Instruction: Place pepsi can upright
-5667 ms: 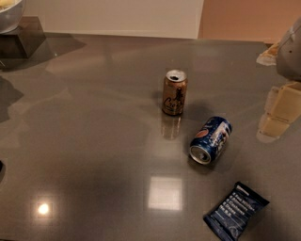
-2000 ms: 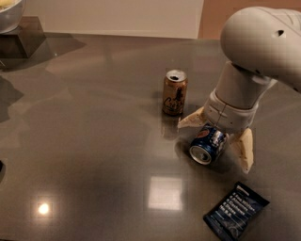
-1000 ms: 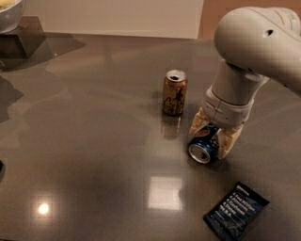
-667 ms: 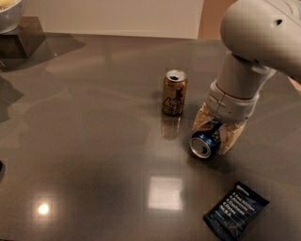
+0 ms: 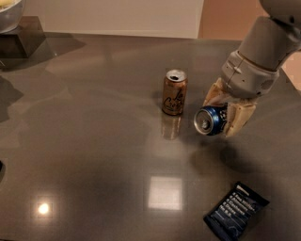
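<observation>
The pepsi can (image 5: 209, 120) is dark blue with a silver end. It lies on its side between my gripper's (image 5: 225, 110) two beige fingers (image 5: 239, 117), silver end facing the camera, held a little above the grey table (image 5: 94, 155); its shadow shows on the table below it. The gripper is shut on the can, right of centre. The arm comes down from the upper right.
A brown-gold can (image 5: 174, 92) with black script stands upright just left of the held can. A flat dark blue snack wrapper (image 5: 236, 210) lies at the front right. A dark block (image 5: 21, 37) with a bowl (image 5: 8, 12) on it stands at the far left corner.
The gripper came down over the lying pepsi can, closed its fingers on it and lifted it off the table, moving slightly up and right. The other can and wrapper stayed put.
</observation>
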`<state>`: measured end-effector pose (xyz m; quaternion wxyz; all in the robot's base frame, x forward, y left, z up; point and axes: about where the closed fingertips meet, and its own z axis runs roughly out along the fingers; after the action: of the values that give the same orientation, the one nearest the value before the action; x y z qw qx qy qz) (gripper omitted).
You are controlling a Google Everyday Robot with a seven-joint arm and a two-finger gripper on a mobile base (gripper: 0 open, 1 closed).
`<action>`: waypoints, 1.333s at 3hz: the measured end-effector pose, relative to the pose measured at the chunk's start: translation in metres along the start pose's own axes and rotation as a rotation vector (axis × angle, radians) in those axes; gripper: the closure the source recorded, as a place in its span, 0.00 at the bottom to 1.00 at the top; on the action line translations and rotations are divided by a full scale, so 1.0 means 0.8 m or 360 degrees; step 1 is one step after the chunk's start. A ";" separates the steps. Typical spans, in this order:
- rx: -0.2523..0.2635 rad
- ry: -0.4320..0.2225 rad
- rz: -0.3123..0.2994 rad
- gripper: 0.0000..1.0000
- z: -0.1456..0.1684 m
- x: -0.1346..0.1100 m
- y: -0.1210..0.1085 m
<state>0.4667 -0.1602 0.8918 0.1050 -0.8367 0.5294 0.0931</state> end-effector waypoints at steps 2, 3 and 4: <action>0.0192 -0.0552 0.0561 1.00 -0.038 0.003 -0.024; 0.0237 -0.0832 0.0749 1.00 -0.041 -0.004 -0.026; 0.0272 -0.1085 0.0879 1.00 -0.035 -0.008 -0.023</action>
<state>0.4816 -0.1545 0.9221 0.3134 -0.5739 0.6738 0.3442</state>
